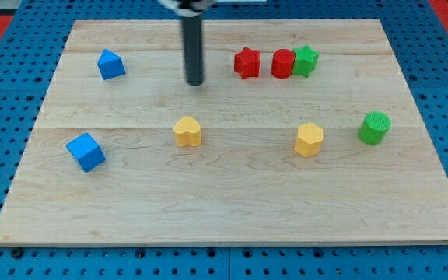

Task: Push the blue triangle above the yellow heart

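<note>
The blue triangle (110, 64) sits up near the top-left of the wooden board (232, 210), well off to the view's left of my tip (196, 82) and a touch higher, with clear wood between them. The yellow heart (187, 131) lies below my tip, just slightly to the view's left, apart from it too. So my tip stands between the two task blocks in height, touching neither. There are no fingers here to be wide or narrow: it is a plain dark rod, holding nothing.

Out to the view's right of my tip, a bit higher, the red star (246, 63) comes first, then the red cylinder (283, 64) with the green star (305, 60) pressed against it. Lower right, the yellow hexagon (309, 139), and beyond it the green cylinder (374, 127). Down to the lower left, past the heart, the blue cube (85, 152). No container anywhere; every block rests straight on the board.
</note>
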Controlling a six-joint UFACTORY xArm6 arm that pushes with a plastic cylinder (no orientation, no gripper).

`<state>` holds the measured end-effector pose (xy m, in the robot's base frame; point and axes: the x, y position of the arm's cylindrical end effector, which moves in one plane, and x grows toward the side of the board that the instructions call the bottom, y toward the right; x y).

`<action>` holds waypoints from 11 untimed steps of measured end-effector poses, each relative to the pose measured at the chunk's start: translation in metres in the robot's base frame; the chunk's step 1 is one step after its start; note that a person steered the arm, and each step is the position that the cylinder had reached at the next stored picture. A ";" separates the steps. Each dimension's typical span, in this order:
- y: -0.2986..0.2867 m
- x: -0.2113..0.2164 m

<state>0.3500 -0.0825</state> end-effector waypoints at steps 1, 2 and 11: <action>-0.100 0.011; -0.198 0.014; 0.001 -0.031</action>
